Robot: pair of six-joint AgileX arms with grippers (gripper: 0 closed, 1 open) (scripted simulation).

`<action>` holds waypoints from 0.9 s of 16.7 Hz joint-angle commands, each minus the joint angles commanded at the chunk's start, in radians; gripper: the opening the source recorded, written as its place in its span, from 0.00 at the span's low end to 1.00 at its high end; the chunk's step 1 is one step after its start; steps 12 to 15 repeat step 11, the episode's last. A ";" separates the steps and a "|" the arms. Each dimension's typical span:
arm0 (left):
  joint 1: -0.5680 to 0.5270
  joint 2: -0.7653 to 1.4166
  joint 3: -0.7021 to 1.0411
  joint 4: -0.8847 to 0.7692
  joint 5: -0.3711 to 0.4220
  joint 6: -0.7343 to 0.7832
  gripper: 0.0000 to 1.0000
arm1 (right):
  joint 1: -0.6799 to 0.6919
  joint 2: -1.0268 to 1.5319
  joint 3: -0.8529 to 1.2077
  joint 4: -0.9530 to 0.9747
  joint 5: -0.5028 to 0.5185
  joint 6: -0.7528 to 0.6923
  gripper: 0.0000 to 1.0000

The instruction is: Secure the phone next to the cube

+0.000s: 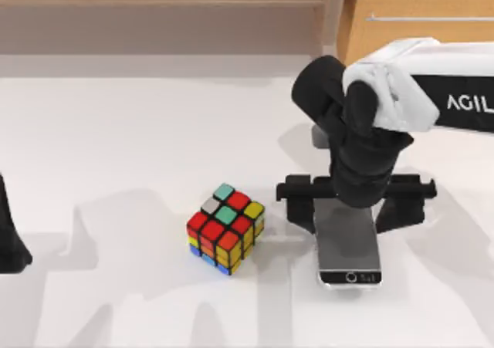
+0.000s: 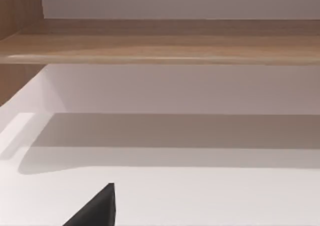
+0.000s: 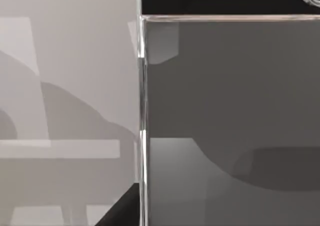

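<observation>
White table (image 1: 123,132) seen from above. Multicoloured cube (image 1: 225,228) sitting a little left of centre. Phone (image 1: 347,248) lying flat on the table just to the right of the cube, apart from it, long edge facing it, home-button end nearest the viewer. Right gripper (image 1: 351,201) poised directly over the far half of the phone, fingers spread wide to either side of the phone's long edges, nothing clamped between them. Close-up from the right wrist: phone screen (image 3: 230,110) very near, its metal edge running straight down the frame. Left gripper (image 1: 9,240) parked at the table's left edge, well away; impossible to tell whether open or closed.

Possible trouble, as a judgement: a fingertip landing on the glass instead of beside the edge, tipping or skidding the phone. An uneven squeeze twisting the slim, smooth body out of the grasp. A leftward nudge sliding the phone into the cube and knocking it.
</observation>
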 joint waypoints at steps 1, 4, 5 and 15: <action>0.000 0.000 0.000 0.000 0.000 0.000 1.00 | 0.000 0.000 0.000 0.000 0.000 0.000 0.68; 0.000 0.000 0.000 0.000 0.000 0.000 1.00 | 0.000 0.000 0.000 0.000 0.000 0.000 0.90; 0.000 0.000 0.000 0.000 0.000 0.000 1.00 | 0.000 0.000 0.000 0.000 0.000 0.000 0.98; 0.000 0.000 0.000 0.000 0.000 0.000 1.00 | 0.000 0.000 0.000 0.000 0.000 0.000 1.00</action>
